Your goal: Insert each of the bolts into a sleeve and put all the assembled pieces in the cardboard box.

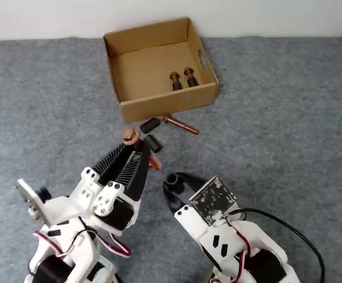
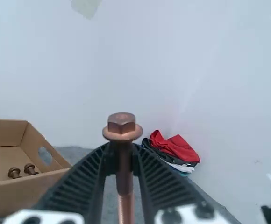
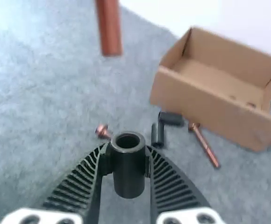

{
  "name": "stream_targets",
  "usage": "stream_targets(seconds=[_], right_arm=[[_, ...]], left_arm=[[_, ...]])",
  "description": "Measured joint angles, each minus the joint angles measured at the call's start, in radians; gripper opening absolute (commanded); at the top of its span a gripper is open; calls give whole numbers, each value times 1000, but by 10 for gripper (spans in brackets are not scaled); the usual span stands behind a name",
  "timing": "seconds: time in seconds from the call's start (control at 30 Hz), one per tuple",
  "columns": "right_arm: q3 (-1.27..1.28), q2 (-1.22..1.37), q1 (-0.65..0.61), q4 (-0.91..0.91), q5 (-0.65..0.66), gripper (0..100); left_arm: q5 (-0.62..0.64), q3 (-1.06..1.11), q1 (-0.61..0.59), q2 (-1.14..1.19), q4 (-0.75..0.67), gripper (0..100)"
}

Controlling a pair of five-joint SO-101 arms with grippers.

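The left gripper (image 2: 121, 151) is clenched on a copper hex-head bolt (image 2: 121, 128), its head clear of the tips. The right gripper (image 3: 126, 151) grasps a black cylindrical sleeve (image 3: 127, 172). Near the grey carpeted surface's (image 1: 289, 118) far edge stands the open cardboard box (image 1: 159, 106) — two assembled pieces (image 1: 183, 78) sit by its near wall. Two loose black sleeves (image 1: 150, 125) and a second copper bolt (image 1: 181, 124) lie just outside.

Grey felt-covered table (image 1: 289, 118), far edge against white wall. Cardboard box (image 1: 159, 106) sits open-topped near middle of far edge. Just before box's front wall: black sleeve (image 1: 150, 125) lying on side, loose bolt (image 1: 181, 124) just beside it, head toward sleeve, shank angled away from box. Second sleeve (image 1: 153, 143) just beside first, toward near edge. Another bolt (image 3: 102, 131) lies near sleeves; only head end discernible.
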Motion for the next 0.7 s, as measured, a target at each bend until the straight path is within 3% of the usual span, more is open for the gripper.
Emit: stream_targets(seconds=[0.7], right_arm=[[3, 3, -3, -81, 95, 9]], left_arm=[[-31, 155, 57, -2, -2, 4]])
